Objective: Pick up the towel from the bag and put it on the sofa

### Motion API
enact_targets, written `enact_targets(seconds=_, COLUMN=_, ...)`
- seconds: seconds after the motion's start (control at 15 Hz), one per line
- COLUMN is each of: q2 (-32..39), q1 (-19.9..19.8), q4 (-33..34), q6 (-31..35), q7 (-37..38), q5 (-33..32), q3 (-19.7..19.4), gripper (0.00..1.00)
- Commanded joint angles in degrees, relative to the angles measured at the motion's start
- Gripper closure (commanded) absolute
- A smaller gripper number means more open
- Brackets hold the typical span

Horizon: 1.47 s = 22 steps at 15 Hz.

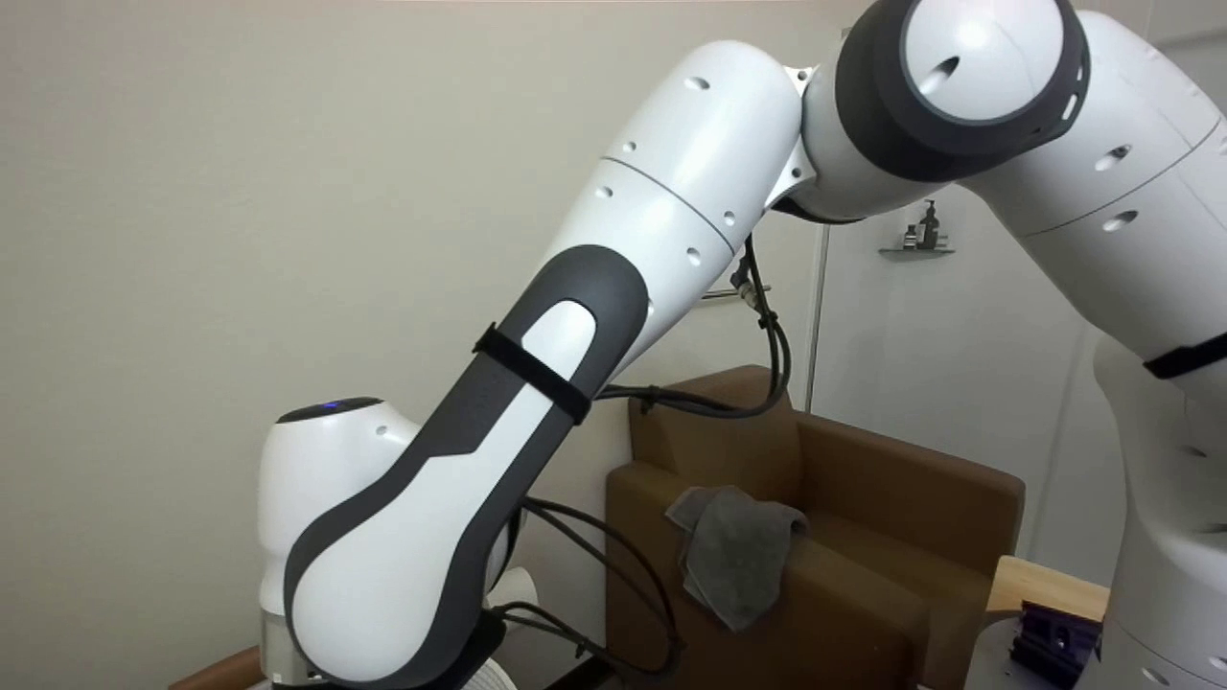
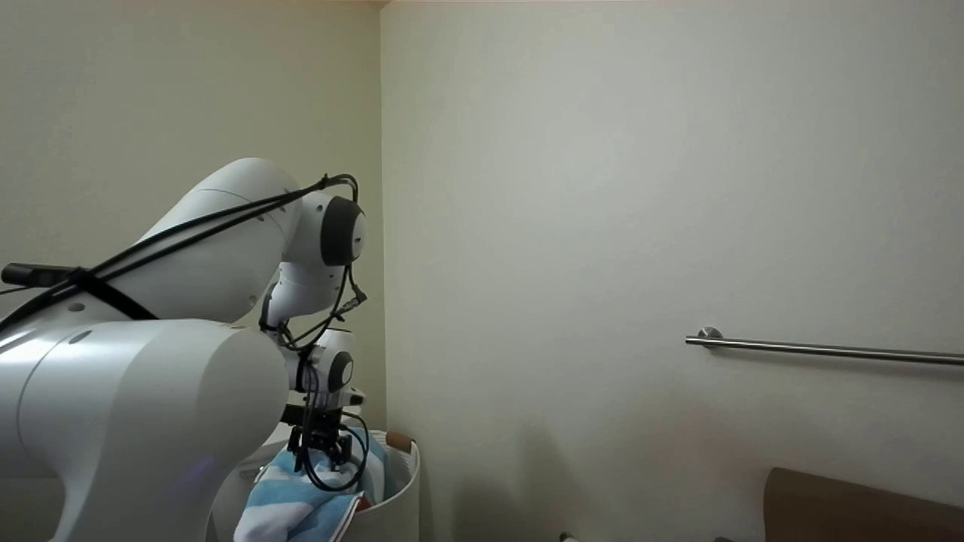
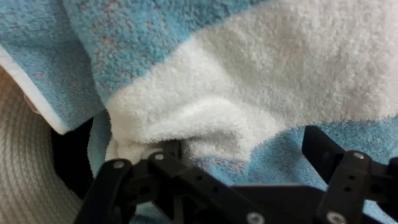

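Note:
A blue-and-white striped towel point(image 2: 279, 497) lies bunched in a whitish bag point(image 2: 401, 508) and hangs over its rim in an exterior view. The towel point(image 3: 264, 68) fills most of the wrist view, with the bag's ribbed wall point(image 3: 25, 165) at the left. My gripper point(image 3: 244, 143) is open, its fingers wide apart over the towel. The left fingertip is partly hidden under a white fold; the right finger is over a blue stripe. The gripper point(image 2: 324, 452) points down at the towel in an exterior view. The brown sofa point(image 1: 863, 589) also shows in an exterior view point(image 2: 858, 504).
A grey cloth point(image 1: 738, 556) is draped over the sofa's armrest. A metal bar point(image 2: 828, 350) is fixed to the wall. A dark purple object point(image 1: 1054, 642) sits by a wooden surface point(image 1: 1050, 586) near the robot's base. Black cables point(image 1: 613, 565) hang in loops from the arm.

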Motion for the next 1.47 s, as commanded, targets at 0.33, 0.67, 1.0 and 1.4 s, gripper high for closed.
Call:
enact_targets(seconds=0.33, q2=2.03, q1=-4.10, q4=0.75, q6=0.81, q7=-6.59, q5=4.91, q3=4.99, gripper=0.00)
enact_targets(seconds=0.67, q2=-1.44, q1=-2.57, q4=-2.15, q6=2.40, q7=-3.26, q5=3.45, q3=2.48, gripper=0.00)
enact_targets(seconds=1.0, q2=-0.49, q1=8.00, q4=6.86, q6=-0.87, q7=1.80, q5=-9.52, q3=-7.11, gripper=0.00)
enact_targets(seconds=1.4, q2=8.44, q1=-0.57, q4=11.70, q6=4.02, q7=-11.86, q5=3.48, q3=6.55, gripper=0.00)
